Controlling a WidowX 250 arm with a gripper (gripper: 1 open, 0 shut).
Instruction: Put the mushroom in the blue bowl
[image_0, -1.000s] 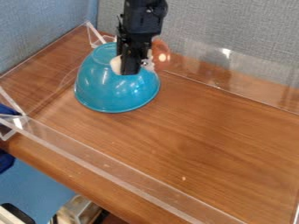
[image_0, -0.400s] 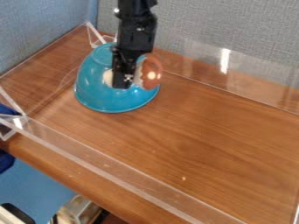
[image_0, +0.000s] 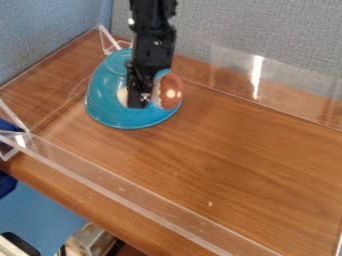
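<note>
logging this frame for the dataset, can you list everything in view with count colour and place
blue bowl: one, glossy teal-blue, back left of the table
mushroom: one, orange-brown cap with cream stem, held at the bowl's right side
table: one, brown wood, fills most of the view
clear walls: see-through plastic, along the table's edges
backdrop: grey-blue, behind the table
gripper: one, black, pointing down over the bowl, shut on the mushroom

Wooden tabletop (image_0: 201, 140), glossy brown, fenced by a clear acrylic wall (image_0: 287, 75) along its edges. Grey-blue fabric panel (image_0: 54, 25) behind the far edge.
</note>
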